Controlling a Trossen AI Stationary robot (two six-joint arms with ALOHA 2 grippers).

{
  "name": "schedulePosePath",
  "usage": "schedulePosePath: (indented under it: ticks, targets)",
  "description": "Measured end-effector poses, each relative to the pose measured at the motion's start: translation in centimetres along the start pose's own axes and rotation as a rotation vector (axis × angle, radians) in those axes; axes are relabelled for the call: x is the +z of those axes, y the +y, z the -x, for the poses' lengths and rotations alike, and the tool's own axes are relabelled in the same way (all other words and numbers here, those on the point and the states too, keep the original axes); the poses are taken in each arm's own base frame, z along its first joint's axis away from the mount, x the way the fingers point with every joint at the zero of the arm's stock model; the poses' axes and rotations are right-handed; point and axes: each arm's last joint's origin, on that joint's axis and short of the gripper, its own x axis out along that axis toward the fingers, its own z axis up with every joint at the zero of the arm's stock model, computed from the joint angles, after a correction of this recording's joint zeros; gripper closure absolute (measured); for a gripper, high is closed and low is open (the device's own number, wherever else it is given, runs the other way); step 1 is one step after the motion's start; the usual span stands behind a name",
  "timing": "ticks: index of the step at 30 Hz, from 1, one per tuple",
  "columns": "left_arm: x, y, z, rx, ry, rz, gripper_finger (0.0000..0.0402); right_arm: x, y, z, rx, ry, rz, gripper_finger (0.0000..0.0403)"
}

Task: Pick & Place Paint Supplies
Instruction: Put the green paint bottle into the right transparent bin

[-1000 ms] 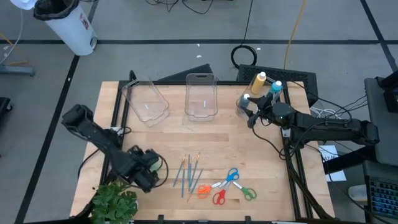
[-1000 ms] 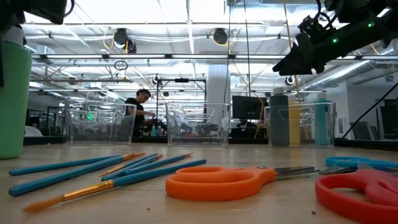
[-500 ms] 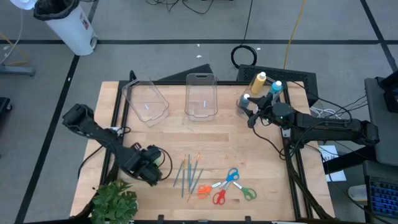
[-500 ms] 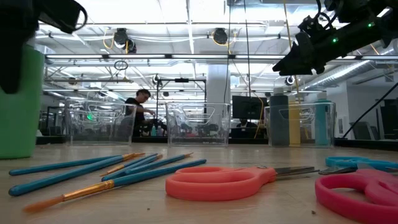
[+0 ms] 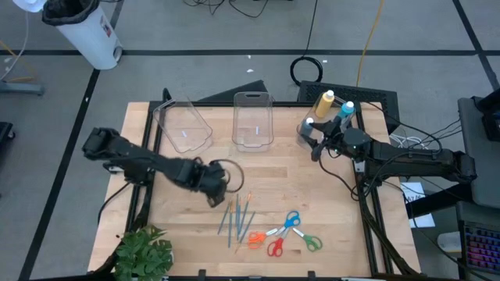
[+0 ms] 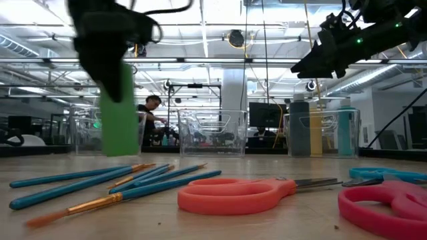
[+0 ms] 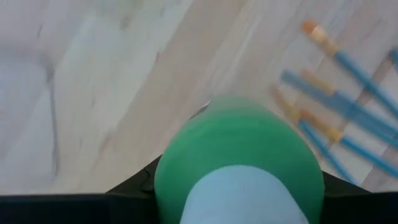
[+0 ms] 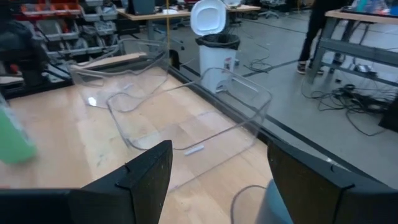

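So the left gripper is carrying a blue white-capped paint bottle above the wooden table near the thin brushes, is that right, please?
Not quite: the white-capped paint bottle in the left gripper is green, not blue, as the left wrist view shows. The rest holds: it hangs above the wooden table, near the thin blue-handled brushes.

Colours on the pale wood counter [image 5: 312,195]

Green paint bottle [image 6: 120,110] with white cap in dark left claw [image 5: 212,187]; blue-handled brushes [image 6: 100,183] tipped orange; scissors [image 6: 233,195] salmon-orange, another pair red [image 6: 390,207], another blue [image 5: 291,220], another green [image 5: 311,243]; yellow bottle [image 5: 323,103], white-capped; clear bins [image 5: 252,119].
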Motion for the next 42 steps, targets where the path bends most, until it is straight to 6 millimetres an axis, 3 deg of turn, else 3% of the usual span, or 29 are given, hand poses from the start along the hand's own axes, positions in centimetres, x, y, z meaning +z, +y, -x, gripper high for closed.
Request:
schedulePosePath:
  ticks: [8, 13, 24, 34, 37, 42]
  targets:
    - [3.9, 2.1, -1.1, -0.093, -0.101, -0.082, 0.0211, 0.0, 0.0, 0.0, 0.005, -0.002, -0.002, 0.0149]
    - [4.5, 2.8, -2.1, -0.071, -0.073, -0.087, 0.0211, 0.0, 0.0, 0.0, 0.005, -0.002, -0.001, 0.0149]
    - [5.0, 2.2, -4.0, -0.092, -0.04, -0.133, 0.0209, 0.0, 0.0, 0.0, 0.003, -0.002, -0.001, 0.0149]
    - [5.6, 2.4, -2.0, -0.147, -0.171, -0.152, 0.0019, 0.0, 0.0, 0.0, 0.003, 0.004, 0.001, 0.0149]
    - [5.5, 2.4, -1.5, -0.121, -0.197, -0.153, 0.0012, -0.1, 0.0, 0.0, 0.003, 0.012, 0.004, 0.0149]
    - [5.0, 2.4, 0.3, -0.085, -0.273, -0.182, 0.0039, -0.2, 0.0, 0.0, 0.002, 0.02, 0.006, 0.0149]
